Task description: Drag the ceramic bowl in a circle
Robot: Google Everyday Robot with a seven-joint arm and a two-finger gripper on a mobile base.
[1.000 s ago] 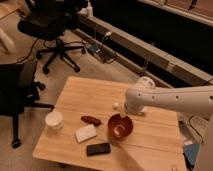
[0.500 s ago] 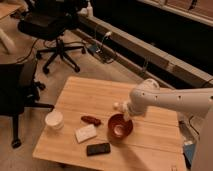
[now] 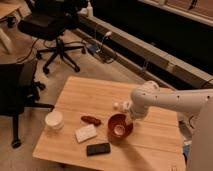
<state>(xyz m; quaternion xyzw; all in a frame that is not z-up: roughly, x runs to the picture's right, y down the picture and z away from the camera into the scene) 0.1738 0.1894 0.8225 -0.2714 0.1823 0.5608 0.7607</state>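
Observation:
The ceramic bowl [image 3: 119,126], round, glossy and orange-red with a paler inside bottom, sits on the wooden table [image 3: 95,97] right of its middle. My white arm reaches in from the right. The gripper [image 3: 129,119] points down at the bowl's right rim, where it seems to touch or straddle the edge. The wrist hides the exact contact.
Left of the bowl lie a red-brown object [image 3: 91,120], a white packet [image 3: 86,133] and a black phone [image 3: 98,148]. A white cup-like container [image 3: 54,120] stands near the table's left edge. Office chairs [image 3: 55,27] stand on the floor to the left and behind.
The gripper has come down a little onto the bowl's right rim. The bowl and the other items have stayed where they were.

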